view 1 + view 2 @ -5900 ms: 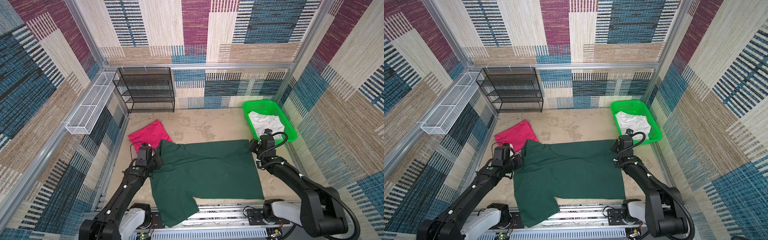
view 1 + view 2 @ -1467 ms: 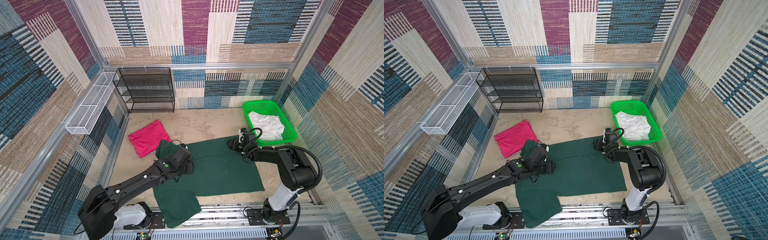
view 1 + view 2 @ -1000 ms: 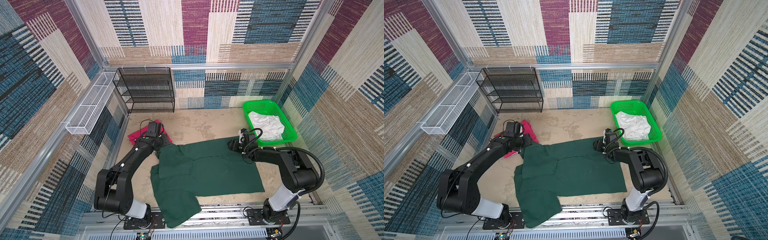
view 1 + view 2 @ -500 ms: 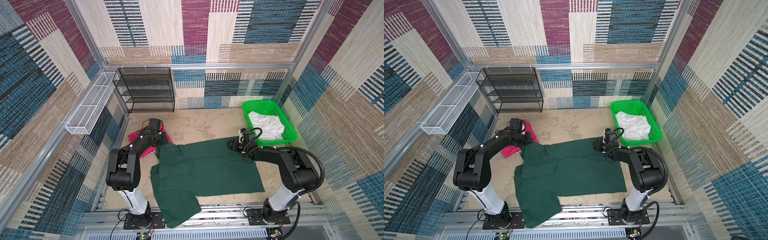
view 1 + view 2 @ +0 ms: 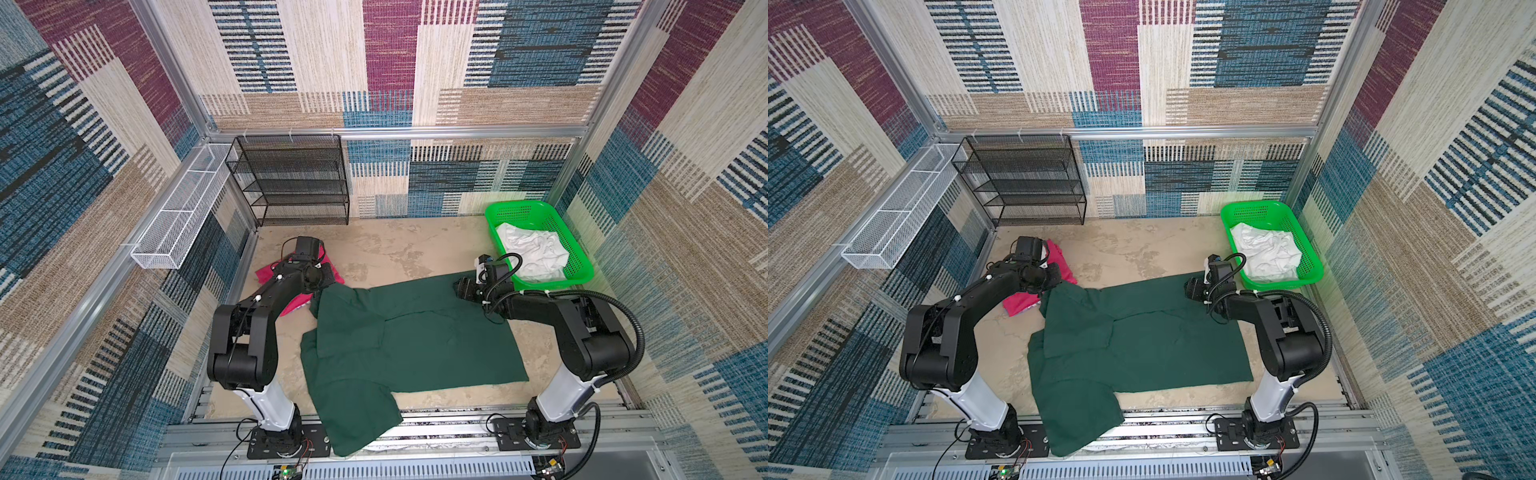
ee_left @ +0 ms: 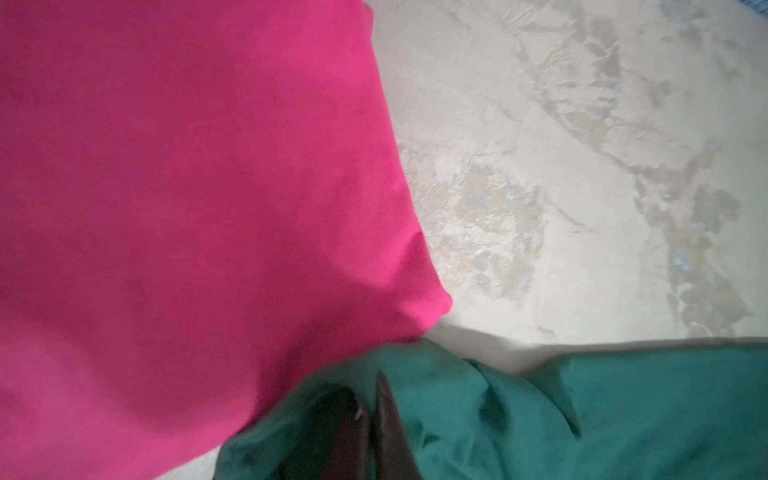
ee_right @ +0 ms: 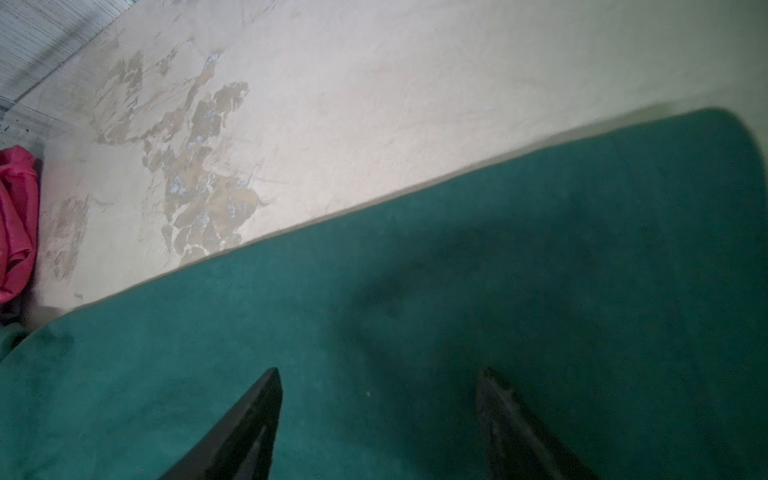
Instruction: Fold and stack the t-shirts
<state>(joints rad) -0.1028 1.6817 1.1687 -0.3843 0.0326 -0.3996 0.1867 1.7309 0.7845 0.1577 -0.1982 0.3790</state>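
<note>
1 counter (image 5: 386, 249), beige, mottled with worn patches, enclosed by woven patchwork walls in blue, plum and tan on aluminium framing.
1 dark green t-shirt (image 5: 415, 340), spread across the centre, one end draped over the front rail.
1 pink t-shirt (image 6: 187, 187), left rear, touching the green corner.
The left fingers (image 6: 353, 428) are pinched together on that bunched corner.
The right fingers (image 7: 249, 424) are spread wide, empty, over the far right corner.
1 green basket (image 5: 577, 257), right rear, holding white cloth (image 5: 532, 249).
1 black mesh rack (image 5: 299, 178), at the back wall.
</note>
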